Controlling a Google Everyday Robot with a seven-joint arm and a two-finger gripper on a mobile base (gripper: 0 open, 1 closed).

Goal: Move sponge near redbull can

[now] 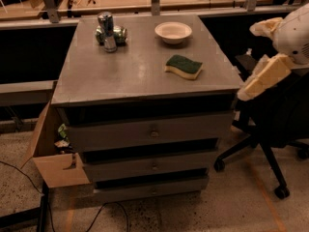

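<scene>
Sponge (183,66) lies apart, left of what seems the gripper (260,77); its state I cannot tell.

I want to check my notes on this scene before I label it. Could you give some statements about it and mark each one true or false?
1. The sponge lies on the cabinet top, apart from the redbull can. True.
2. The gripper is directly above the sponge. False: it hangs beyond the cabinet's right edge, away from the sponge.
3. A green can lies beside the upright redbull can. True.
4. The sponge sits inside the bowl. False: it lies on the bare top, in front of the bowl.
</scene>
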